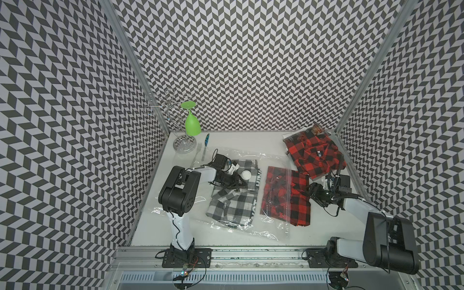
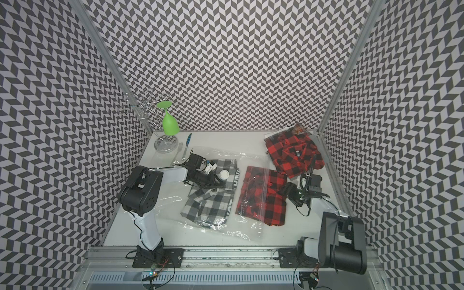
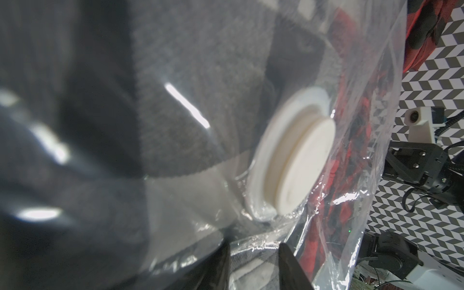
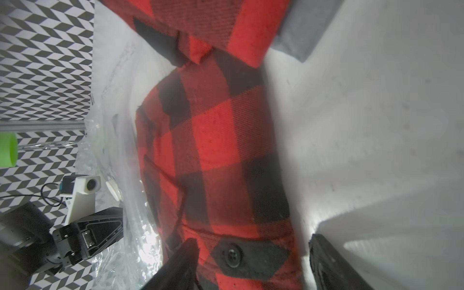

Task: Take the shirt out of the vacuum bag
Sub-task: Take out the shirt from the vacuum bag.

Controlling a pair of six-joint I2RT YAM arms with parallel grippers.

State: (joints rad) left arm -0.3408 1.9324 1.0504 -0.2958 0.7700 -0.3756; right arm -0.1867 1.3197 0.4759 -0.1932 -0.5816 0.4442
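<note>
The clear vacuum bag (image 1: 270, 227) lies flat across the middle of the table, its white valve cap (image 1: 245, 174) facing up. Inside it lies a grey plaid shirt (image 1: 232, 207). A red plaid shirt (image 1: 276, 198) lies half under the plastic, its right part outside the bag's edge. My left gripper (image 1: 240, 185) sits just beside the valve cap (image 3: 296, 155), its jaws part open at the vacuum bag (image 3: 253, 244). My right gripper (image 4: 253, 241) stands open at the red shirt's right edge (image 1: 311, 193), with a buttoned tab (image 4: 248, 253) between the jaws.
A second red plaid shirt (image 1: 313, 153) in its own clear wrap lies at the back right corner. At the back left stands a wire rack (image 1: 184, 145) with a green glass (image 1: 192, 124) hung upside down. A fork (image 1: 197, 150) and a blue-handled knife (image 1: 205, 148) lie beside it.
</note>
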